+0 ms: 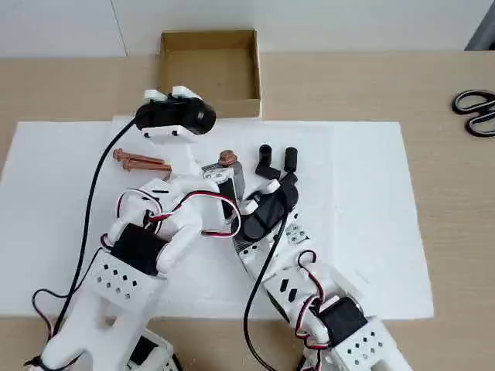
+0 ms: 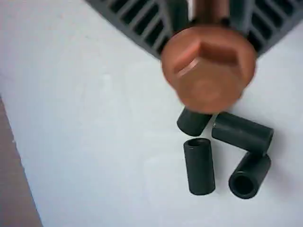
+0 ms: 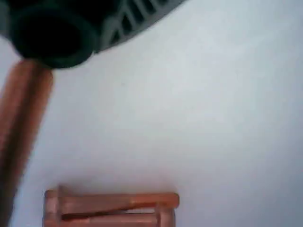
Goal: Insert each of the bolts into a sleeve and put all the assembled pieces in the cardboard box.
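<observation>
My left end effector point(image 2: 208, 14) clamps a copper-coloured metal hex-head bolt point(image 2: 208, 71); my right end effector point(image 3: 61, 21) clamps a black cylindrical sleeve point(image 3: 49, 40).

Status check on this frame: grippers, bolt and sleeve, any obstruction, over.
Left gripper shut on bolt. Right gripper shut on sleeve, bolt shaft meeting its mouth. Spare bolts and loose sleeves lie aside on the white sheet.

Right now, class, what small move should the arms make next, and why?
Probably bring the bolt in the left pincer up to the open end of the sleeve in the right pincer and line them up. Both pieces are gripped near each other, apparently not yet joined.
</observation>
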Controlling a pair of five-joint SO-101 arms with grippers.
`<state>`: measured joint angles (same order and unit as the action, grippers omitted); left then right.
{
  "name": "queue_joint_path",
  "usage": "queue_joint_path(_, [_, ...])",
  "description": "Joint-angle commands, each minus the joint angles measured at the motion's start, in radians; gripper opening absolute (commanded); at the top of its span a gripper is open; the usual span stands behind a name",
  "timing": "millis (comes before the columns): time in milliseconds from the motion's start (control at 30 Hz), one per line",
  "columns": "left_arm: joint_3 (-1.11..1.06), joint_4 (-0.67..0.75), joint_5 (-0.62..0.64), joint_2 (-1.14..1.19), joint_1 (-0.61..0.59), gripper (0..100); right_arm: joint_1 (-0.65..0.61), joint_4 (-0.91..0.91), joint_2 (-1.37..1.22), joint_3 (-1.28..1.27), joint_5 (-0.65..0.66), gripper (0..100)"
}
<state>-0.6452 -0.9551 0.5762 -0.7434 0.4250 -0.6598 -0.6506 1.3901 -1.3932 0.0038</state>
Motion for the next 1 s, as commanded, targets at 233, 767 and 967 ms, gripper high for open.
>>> queue_joint_path(233, [0.005, -0.031, -0.002, -0.098, 0.009, 1, -0.007, 0.022, 0.015, 0.011, -0.003, 0.4])
queue_joint_path(767, [-0.096, 0.06, -0.002, -0.121, 0.009, 1, -0.007, 0.022, 0.016, 0.012, -0.003, 0.4])
queue_joint_path(967, [-0.101, 0.063, 0.002, -0.121, 0.011, 1, -0.007, 0.022, 0.016, 0.012, -0.003, 0.4])
